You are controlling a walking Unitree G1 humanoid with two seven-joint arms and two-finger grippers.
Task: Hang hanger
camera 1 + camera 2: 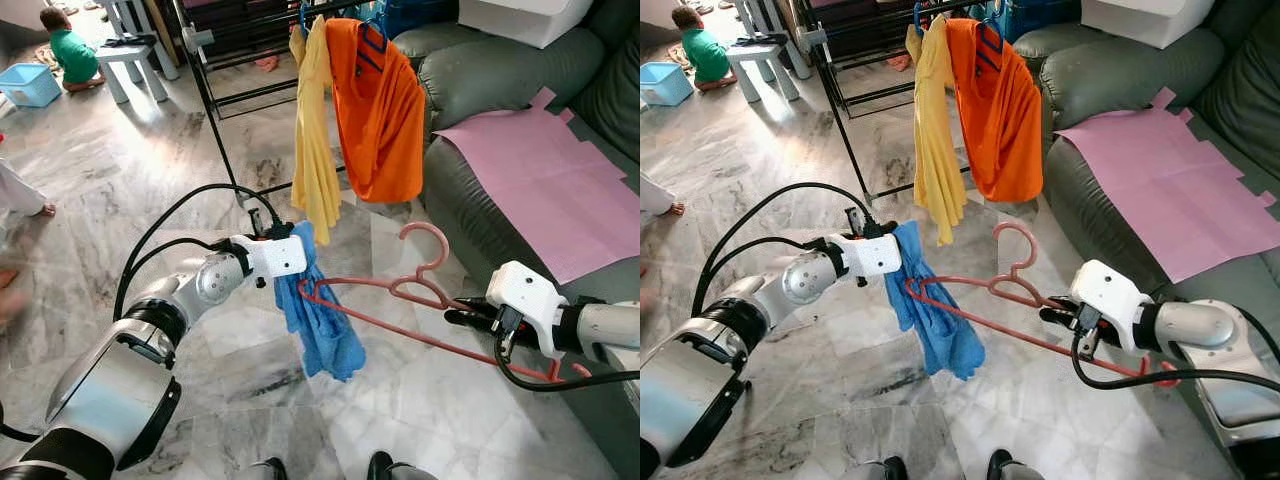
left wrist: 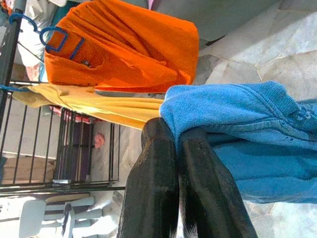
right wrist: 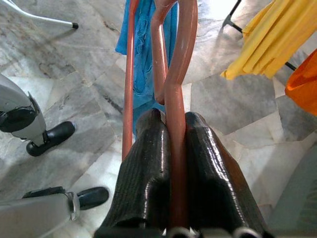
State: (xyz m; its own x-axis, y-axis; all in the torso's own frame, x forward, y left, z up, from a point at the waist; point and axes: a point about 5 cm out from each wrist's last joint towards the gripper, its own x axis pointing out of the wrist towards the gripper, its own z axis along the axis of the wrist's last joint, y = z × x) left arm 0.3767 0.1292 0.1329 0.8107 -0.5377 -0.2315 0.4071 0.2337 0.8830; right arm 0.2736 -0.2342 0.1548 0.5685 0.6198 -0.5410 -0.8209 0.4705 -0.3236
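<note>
At the upper left of the left eye view a person (image 1: pixel 70 50) in green sits on the floor by a blue tub (image 1: pixel 30 83) and a white stool (image 1: pixel 130 55); lower left, the left arm reaches toward centre, and its left gripper (image 1: pixel 292 240) is pinched shut on a blue cloth (image 1: pixel 322 320) that hangs down over the marble floor (image 1: pixel 130 170); the left wrist view shows what the head views cannot, both fingers (image 2: pixel 153 188) pressed together with the cloth's edge caught at their tips. Centre frame, the pink hanger (image 1: pixel 420 290) lies nearly level, long axis running from the cloth at left to the right gripper (image 1: pixel 462 316) at right, hook (image 1: pixel 428 240) curving up toward the top of the frame; its left tip is in front of the cloth. The right wrist view shows the jaws clamped on the hanger's bar, close to the neck, and the robot's black feet (image 3: pixel 54 136) below. Top centre, a yellow shirt (image 1: pixel 315 150) and an orange shirt (image 1: pixel 380 110) hang on a black rack (image 1: pixel 215 110); at right, a grey-green sofa (image 1: pixel 480 70) carries a pink sheet (image 1: pixel 550 180).
</note>
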